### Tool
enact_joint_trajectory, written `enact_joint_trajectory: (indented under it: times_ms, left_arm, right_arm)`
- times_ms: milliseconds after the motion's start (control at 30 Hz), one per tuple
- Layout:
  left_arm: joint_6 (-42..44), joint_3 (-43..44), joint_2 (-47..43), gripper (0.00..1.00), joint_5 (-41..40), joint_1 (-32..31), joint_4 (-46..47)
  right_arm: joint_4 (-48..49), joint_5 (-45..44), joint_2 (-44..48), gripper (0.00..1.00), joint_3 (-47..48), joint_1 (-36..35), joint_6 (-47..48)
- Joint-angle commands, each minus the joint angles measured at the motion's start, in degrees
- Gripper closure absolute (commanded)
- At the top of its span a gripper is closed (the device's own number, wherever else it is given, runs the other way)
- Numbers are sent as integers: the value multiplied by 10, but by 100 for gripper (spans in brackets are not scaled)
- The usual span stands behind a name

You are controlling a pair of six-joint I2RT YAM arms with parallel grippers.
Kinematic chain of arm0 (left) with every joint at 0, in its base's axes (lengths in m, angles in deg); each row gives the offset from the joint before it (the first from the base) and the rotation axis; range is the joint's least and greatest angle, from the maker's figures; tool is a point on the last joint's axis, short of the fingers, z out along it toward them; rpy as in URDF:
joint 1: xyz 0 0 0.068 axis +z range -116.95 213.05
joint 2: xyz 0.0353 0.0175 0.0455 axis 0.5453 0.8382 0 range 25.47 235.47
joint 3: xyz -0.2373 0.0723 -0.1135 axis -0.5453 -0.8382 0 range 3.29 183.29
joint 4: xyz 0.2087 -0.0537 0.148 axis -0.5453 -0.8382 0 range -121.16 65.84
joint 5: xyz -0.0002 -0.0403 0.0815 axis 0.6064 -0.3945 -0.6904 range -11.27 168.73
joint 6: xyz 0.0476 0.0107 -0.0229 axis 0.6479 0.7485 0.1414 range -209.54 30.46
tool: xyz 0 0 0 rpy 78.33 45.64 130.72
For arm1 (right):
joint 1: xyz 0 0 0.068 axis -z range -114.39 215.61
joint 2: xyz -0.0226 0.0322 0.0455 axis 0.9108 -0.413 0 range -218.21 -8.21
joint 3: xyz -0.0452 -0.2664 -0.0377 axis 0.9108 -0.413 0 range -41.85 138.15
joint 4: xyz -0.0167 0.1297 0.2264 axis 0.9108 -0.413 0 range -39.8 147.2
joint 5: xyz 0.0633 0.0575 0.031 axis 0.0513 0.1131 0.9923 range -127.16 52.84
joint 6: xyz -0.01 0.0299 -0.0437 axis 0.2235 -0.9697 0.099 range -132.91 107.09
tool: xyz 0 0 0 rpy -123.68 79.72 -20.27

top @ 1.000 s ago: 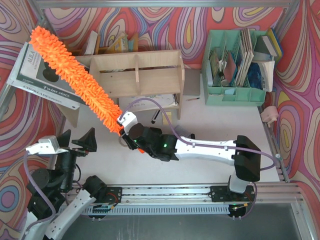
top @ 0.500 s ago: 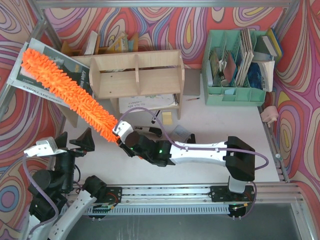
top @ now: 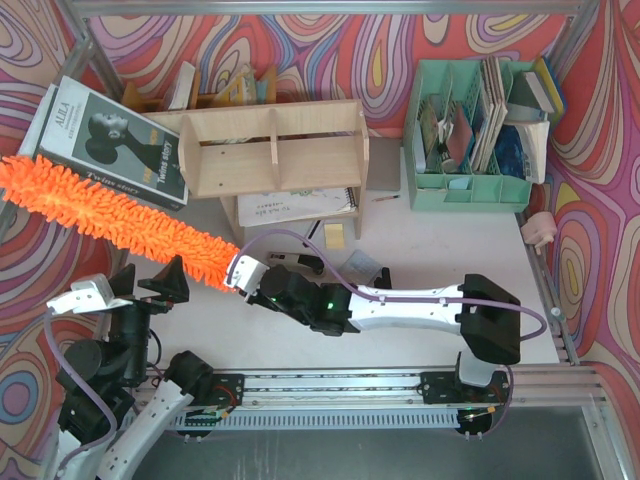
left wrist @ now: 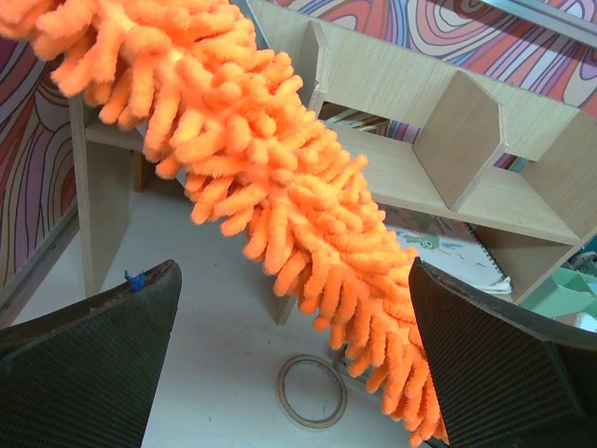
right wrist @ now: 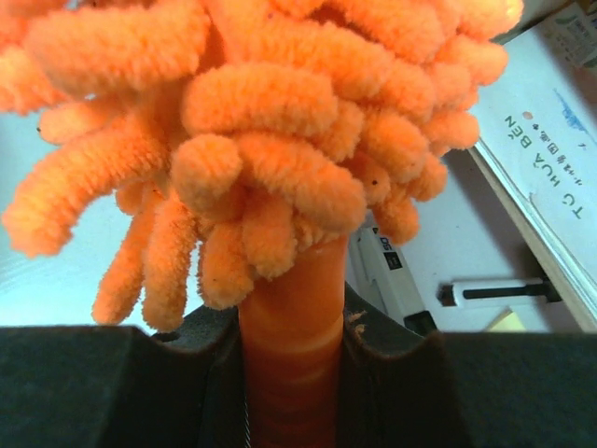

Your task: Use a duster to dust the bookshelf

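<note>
The duster (top: pixel 110 220), long, fluffy and orange, stretches from the table's left edge to the middle, in front of the bookshelf's (top: pixel 270 150) left leg. My right gripper (top: pixel 245 272) is shut on its orange handle (right wrist: pixel 294 345), with the fluff (right wrist: pixel 261 121) just past the fingertips. My left gripper (top: pixel 150 285) hangs open at the near left, just below the duster. In the left wrist view the duster (left wrist: pixel 280 177) crosses between the wide-apart fingers (left wrist: pixel 103 355) without touching them, with the plywood bookshelf (left wrist: pixel 466 121) behind it.
A large book with a face on its cover (top: pixel 110 135) leans left of the shelf. A spiral notebook (top: pixel 300 203), a pen (top: pixel 312 235) and a yellow note (top: pixel 337 234) lie below it. A mint-green organiser (top: pixel 470 130) stands back right. A tape ring (left wrist: pixel 311 390) lies on the table.
The right arm has swung the duster leftward and toward the near edge: its far tip went from the back left, over the book, to the table's left edge. The left gripper stayed open and still.
</note>
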State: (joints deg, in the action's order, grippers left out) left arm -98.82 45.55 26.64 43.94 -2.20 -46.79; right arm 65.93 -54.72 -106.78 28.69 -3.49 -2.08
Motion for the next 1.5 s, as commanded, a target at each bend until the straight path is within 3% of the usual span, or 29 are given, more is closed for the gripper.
enact_joint_trajectory:
  times_ms: [0, 400, 867, 1267, 1467]
  left_arm:
    - [-7, 3, -9, 2, 2, 3, -5]
    - [-11, 4, -9, 2, -1, 3, -8]
    - [-15, 1, -9, 2, -8, 4, -7]
    - [-17, 3, -9, 2, -11, 4, -11]
    - [-19, 4, -9, 2, -15, 4, -13]
  right_arm:
    - [39, -38, 17, 100, 1, -5, 52]
    - [19, -98, 22, 100, -32, 5, 80]
    - [-43, -154, 139, 100, -154, 6, 44]
    - [-24, -141, 121, 100, -64, 6, 125]
    - [-43, -146, 127, 100, -94, 6, 99]
